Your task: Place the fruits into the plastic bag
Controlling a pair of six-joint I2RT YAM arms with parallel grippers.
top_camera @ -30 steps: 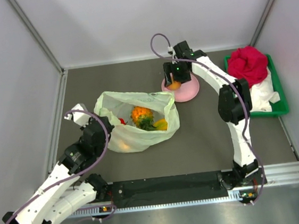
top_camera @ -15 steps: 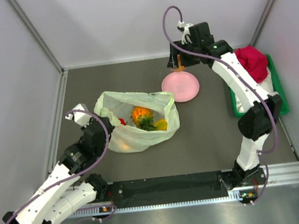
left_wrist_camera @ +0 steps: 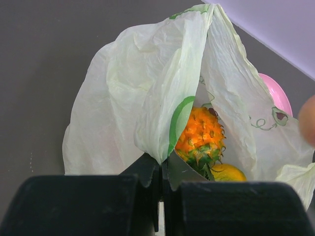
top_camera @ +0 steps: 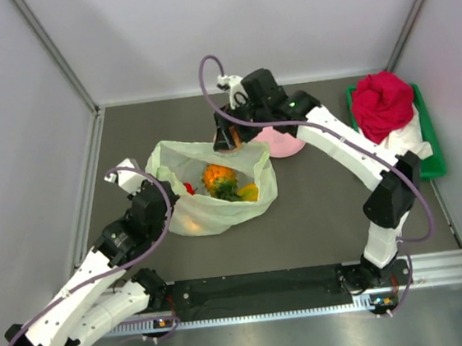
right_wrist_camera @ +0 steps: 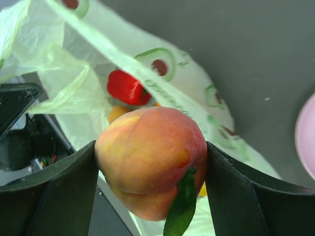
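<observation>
The pale-green plastic bag (top_camera: 219, 215) lies open left of centre. Inside it are an orange pineapple (top_camera: 218, 177), a yellow mango-like fruit (top_camera: 248, 193) and a red fruit (top_camera: 188, 187). My left gripper (top_camera: 163, 198) is shut on the bag's near-left rim and holds it up; the left wrist view shows the fingers (left_wrist_camera: 147, 169) pinching the film (left_wrist_camera: 123, 108) with the pineapple (left_wrist_camera: 201, 135) behind. My right gripper (top_camera: 229, 138) hangs over the bag's far rim, shut on an orange-red peach-like fruit (right_wrist_camera: 150, 157) with a green leaf. Below it are the bag (right_wrist_camera: 192, 83) and the red fruit (right_wrist_camera: 127, 87).
A round pink plate (top_camera: 281, 141) sits just right of the bag's far rim, partly under the right arm. A green tray (top_camera: 428, 165) at the right edge holds a red cloth bundle (top_camera: 382, 103) and a white cloth (top_camera: 410, 142). Walls close in the back and sides.
My right gripper lifted the peach-like fruit off the pink plate, rose, then swung left to above the bag's far rim. The left arm and the bag have stayed put.
</observation>
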